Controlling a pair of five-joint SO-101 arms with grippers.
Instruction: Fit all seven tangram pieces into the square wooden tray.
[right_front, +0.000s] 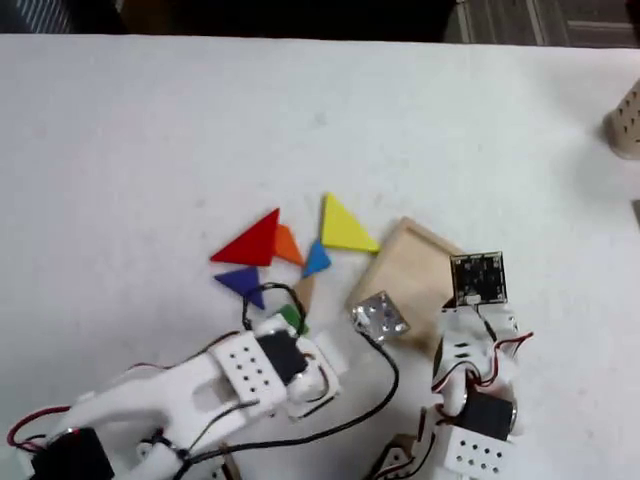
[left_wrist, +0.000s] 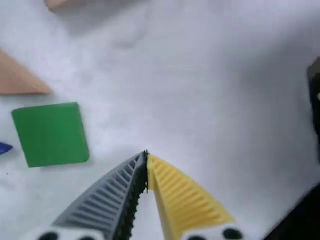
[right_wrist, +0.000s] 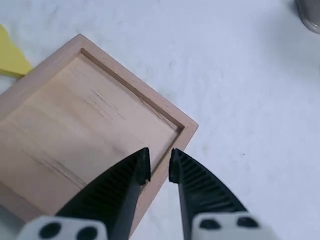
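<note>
Right wrist view: fingers (right_wrist: 125, 182) apart abv tray (right_wrist: 140, 84) rim.

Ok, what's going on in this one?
Two robot arms are at a tangram puzzle. The wooden tray holds nothing yet; all seven coloured pieces lie on the table beside it. The left arm has its jaws shut on nothing next to the green square. The right arm hangs over the tray's edge.
</note>
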